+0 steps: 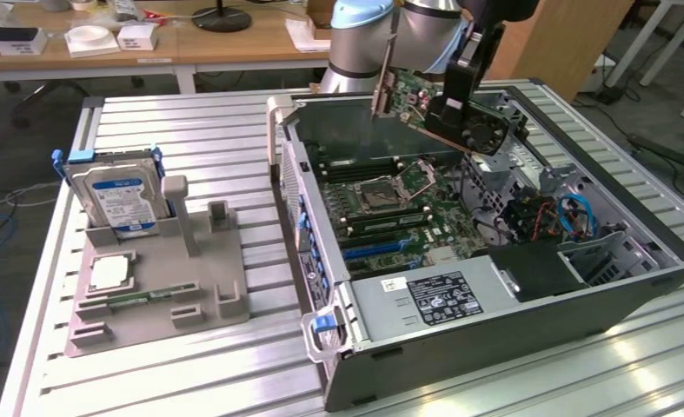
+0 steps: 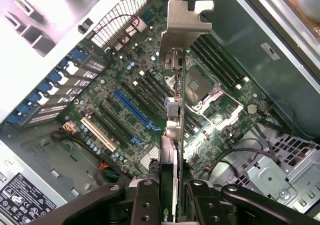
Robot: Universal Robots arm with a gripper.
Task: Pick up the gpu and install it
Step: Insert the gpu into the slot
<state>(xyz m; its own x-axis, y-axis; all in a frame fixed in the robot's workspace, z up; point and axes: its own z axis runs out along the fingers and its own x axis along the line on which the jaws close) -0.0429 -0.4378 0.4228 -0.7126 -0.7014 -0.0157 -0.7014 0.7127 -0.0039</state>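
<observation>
While the gripper (image 1: 455,102) is clamped on the gpu (image 1: 409,91), the card hangs tilted over the open case (image 1: 620,287), above the far end of the motherboard (image 1: 388,217) and clear of it. Wrist view: gpu (image 2: 176,115) edge-on between the fingers (image 2: 145,205), blue slot (image 2: 131,110) off to one side. Hard drive (image 1: 116,195) stands upright in a grey holder (image 1: 191,295) on the table (image 1: 179,113), well apart.

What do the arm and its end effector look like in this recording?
The arm is rounded silver-grey metal with a pale blue joint cap. The end effector is black, built of linked flat bars studded with round bolts.
</observation>
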